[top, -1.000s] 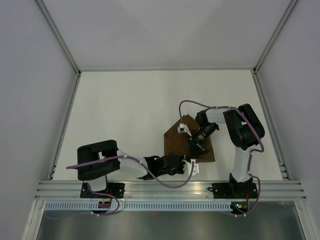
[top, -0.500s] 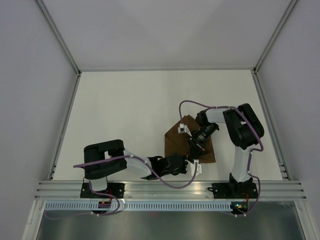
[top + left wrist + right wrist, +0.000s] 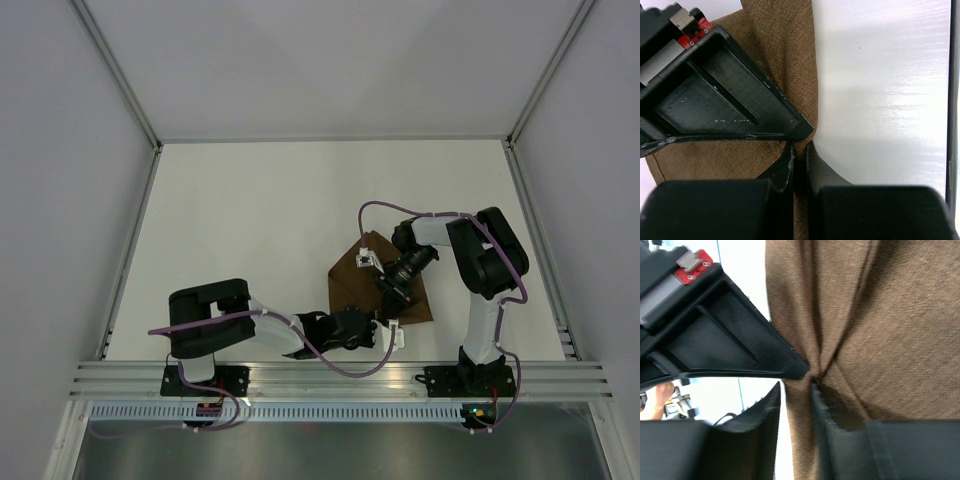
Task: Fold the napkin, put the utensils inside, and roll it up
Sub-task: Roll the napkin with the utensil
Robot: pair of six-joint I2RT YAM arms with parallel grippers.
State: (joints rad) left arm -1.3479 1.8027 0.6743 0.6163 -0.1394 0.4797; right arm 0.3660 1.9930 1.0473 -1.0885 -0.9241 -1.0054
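Observation:
The brown napkin (image 3: 348,285) lies bunched and partly folded on the white table between the two arms. My left gripper (image 3: 386,328) is at the napkin's near edge. In the left wrist view it (image 3: 800,150) is shut on a thin fold of the napkin (image 3: 790,45). My right gripper (image 3: 384,299) comes down on the cloth just beyond it. Its jaws (image 3: 796,387) stand slightly open around a ridge of the napkin (image 3: 890,340), with a gap beside one finger. Each wrist view shows the other gripper's black finger (image 3: 735,100) (image 3: 730,340) meeting at the same pinch. The utensils are out of view.
White tabletop (image 3: 250,220) stretches to the left and behind the napkin. Grey walls with metal frame posts (image 3: 128,250) bound the table. The aluminium rail (image 3: 330,378) carrying both arm bases runs along the near edge.
My left gripper has slid a little to the right and shut on the napkin's near edge. My right gripper's jaws have widened slightly around the cloth.

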